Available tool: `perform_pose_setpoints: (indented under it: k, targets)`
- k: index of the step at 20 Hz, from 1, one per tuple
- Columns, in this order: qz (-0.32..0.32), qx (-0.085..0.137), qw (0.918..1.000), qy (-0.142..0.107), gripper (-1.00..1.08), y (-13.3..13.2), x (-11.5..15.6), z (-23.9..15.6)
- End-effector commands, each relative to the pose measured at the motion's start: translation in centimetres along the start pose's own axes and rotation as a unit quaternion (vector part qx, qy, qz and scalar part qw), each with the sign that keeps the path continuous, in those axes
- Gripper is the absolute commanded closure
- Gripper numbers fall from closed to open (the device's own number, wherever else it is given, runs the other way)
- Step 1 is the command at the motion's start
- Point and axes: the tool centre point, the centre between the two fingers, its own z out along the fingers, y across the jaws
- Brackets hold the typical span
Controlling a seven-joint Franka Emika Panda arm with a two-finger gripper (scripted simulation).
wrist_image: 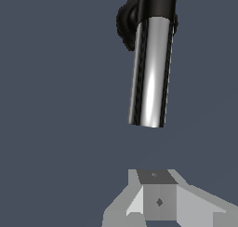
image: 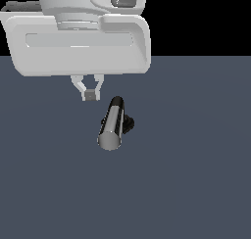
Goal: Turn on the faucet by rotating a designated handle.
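Your wrist view shows the gripper (wrist_image: 158, 193) pinched closed, empty, apart from the handle (wrist_image: 151, 72). Only the exterior view shows the arm (image: 78, 37).

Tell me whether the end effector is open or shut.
Shut: in both views the end effector fingertips meet with no gap, holding nothing, apart from the handle.

faucet (image: 122, 121): 1 | handle (image: 112, 123): 1 | pincer (image: 89, 94): 1

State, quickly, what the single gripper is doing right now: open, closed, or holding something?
Gripper: closed, fingertips together, holding nothing; it sits apart from the handle, to the exterior view's left of it.
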Motion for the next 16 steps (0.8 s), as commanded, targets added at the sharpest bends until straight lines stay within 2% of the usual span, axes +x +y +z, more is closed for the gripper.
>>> perform_pose_setpoints:
  k: [1,16]
  targets:
    - [0.001,0.001,1.0,-0.001,1.08,-0.4,0.5,2.0]
    - [0.003,0.007,0.9999,-0.007,1.08,-2.4,2.9,10.9]
